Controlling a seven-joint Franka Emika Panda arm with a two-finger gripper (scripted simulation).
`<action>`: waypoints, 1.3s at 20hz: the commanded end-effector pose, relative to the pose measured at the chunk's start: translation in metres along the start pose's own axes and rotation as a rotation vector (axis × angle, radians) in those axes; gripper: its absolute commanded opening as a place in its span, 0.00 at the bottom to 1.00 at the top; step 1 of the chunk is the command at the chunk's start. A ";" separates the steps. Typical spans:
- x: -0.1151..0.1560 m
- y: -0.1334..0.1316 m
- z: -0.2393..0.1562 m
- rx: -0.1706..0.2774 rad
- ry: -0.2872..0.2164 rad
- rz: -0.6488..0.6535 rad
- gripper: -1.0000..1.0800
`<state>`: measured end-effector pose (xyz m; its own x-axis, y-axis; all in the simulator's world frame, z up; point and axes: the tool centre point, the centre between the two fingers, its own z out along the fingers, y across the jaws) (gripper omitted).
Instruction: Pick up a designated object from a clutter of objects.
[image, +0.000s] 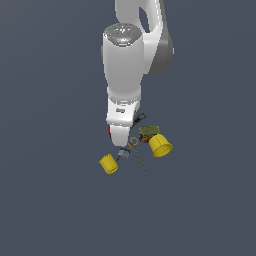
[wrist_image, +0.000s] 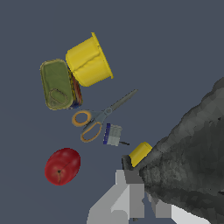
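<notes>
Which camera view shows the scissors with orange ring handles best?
The wrist view: the scissors with orange ring handles lie whole and unobstructed there, both rings and blades clear. In the exterior view they appear tiny, near the white arm.

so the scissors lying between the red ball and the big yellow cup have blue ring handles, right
Not quite: the scissors do lie between the red ball and the big yellow cup, but their ring handles are orange, not blue. The wrist view shows this clearly.
</notes>
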<state>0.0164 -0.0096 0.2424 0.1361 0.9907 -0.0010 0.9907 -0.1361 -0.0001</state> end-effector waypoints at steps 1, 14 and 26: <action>-0.014 -0.010 -0.022 0.000 0.002 0.000 0.00; -0.075 -0.049 -0.115 0.000 0.004 0.000 0.00; -0.089 -0.055 -0.135 -0.001 0.002 0.002 0.00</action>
<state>-0.0504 -0.0900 0.3767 0.1378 0.9905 0.0008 0.9905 -0.1378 0.0004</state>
